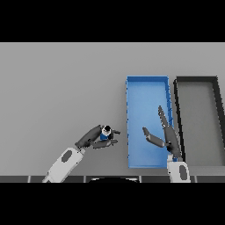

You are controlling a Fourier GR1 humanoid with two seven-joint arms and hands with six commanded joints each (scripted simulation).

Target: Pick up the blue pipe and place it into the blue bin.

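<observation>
A short blue pipe (104, 134) with a dark open end stands upright in my left hand (93, 137), whose fingers and thumb are curled round it. The hand is just left of the blue bin (130, 123), close to its left wall. The bin is a long open tray lying lengthwise away from me. My right hand (166, 134) hovers over the bin's near right part, fingers straight and thumb spread, holding nothing.
A black bin (177, 114) of the same shape lies directly right of the blue one, their long walls nearly touching. Grey table stretches to the left and beyond both bins.
</observation>
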